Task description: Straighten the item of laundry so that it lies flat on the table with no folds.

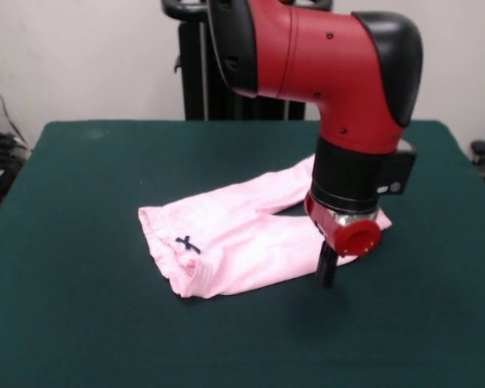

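**Arm low over the pink pants**

I see the baby pants (234, 234) lying mid-table on the green table (73, 242) — waistband toward the picture's left, its small dark bow (187, 243) facing up, 2 legs running off to the right. The waistband edge looks bunched. The red arm (331, 56) comes down over the right-hand leg ends, and the gripper (326, 271) reaches the cloth's near edge — I cannot tell whether it is parted or closed.
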Tool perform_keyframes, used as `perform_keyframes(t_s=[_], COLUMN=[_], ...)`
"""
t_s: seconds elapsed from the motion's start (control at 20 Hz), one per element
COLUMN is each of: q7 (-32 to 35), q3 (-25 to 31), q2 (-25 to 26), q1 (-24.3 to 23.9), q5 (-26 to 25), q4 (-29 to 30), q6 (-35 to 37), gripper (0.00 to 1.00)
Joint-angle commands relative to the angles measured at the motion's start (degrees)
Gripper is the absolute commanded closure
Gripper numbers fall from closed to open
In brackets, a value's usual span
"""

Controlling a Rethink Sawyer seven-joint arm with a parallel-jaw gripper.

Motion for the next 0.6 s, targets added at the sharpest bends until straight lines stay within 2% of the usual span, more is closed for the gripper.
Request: perform_keyframes(t_s=[0.05, 0.4, 0.6], q7=[0.85, 3.17, 4.14], q3=[6.7, 6.04, 3.13], q2=[-0.6, -0.71, -0.94], q1=[1.25, 2.6, 4.24], q5=[2.89, 4.98, 5.39], q4=[4.57, 4.85, 3.72], q6=[4.36, 9.06, 13.37], gripper=[1.0, 1.0, 1.0])
